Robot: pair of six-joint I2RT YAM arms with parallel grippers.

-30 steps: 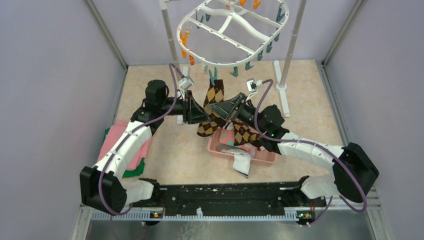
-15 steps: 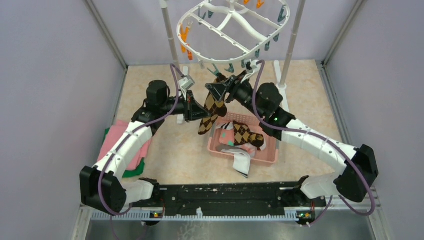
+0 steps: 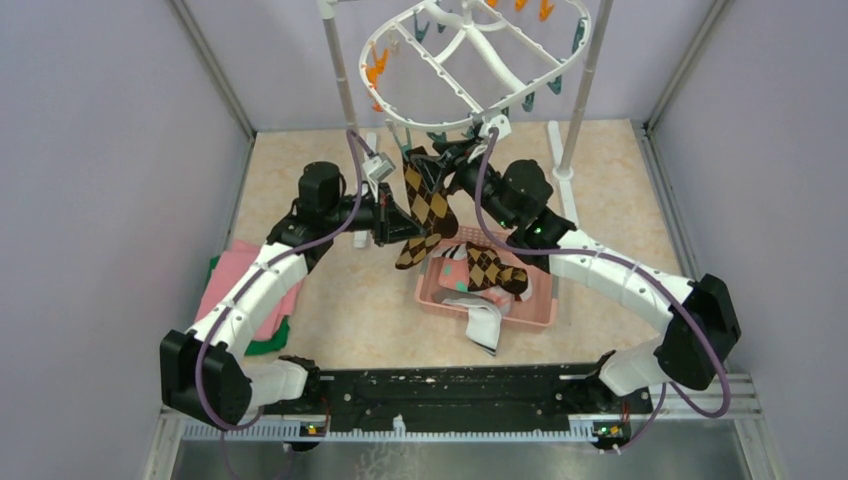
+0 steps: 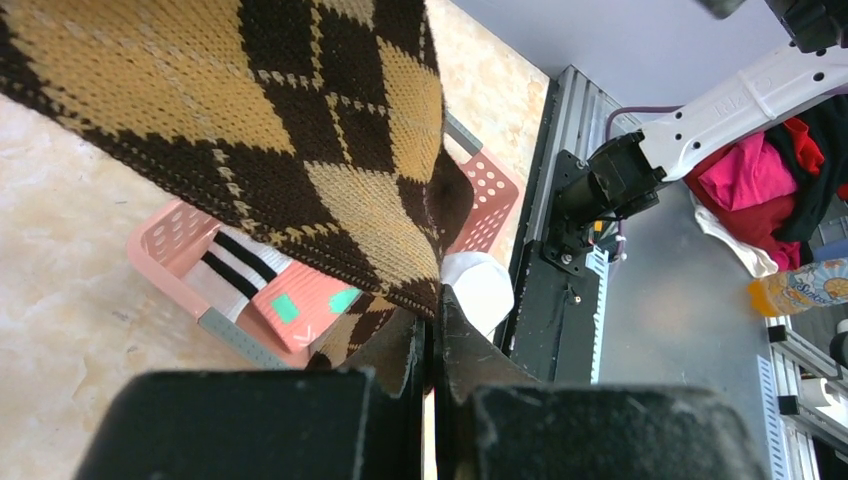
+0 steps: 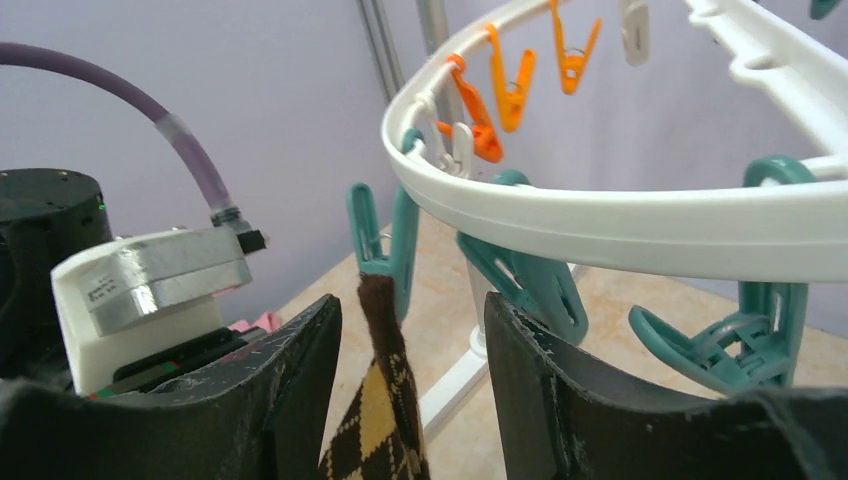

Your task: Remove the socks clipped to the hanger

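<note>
Top view: white hanger [image 3: 455, 75] tilted overhead, orange and teal clips around rim. Brown-tan argyle sock [image 3: 428, 205] hangs from its near edge, between both arms. At sock's lower half, left gripper [image 3: 398, 226]; up at cuff, right gripper [image 3: 432, 160]. Pink basket [image 3: 440, 295] on desk [image 3: 330, 300] holds second argyle sock [image 3: 490, 268] and white sock [image 3: 487, 325].

Left wrist: jaws nearly closed, pinching sock's lower edge.

Right wrist: jaws wide apart, straddling cuff without touching. Teal clip [image 5: 385, 235] grips cuff.

The hanger [image 3: 452, 125] runs off the overhead view's top edge. In the left wrist view the argyle sock [image 4: 280, 130], cut off above, hides part of the basket [image 4: 175, 232].
</note>
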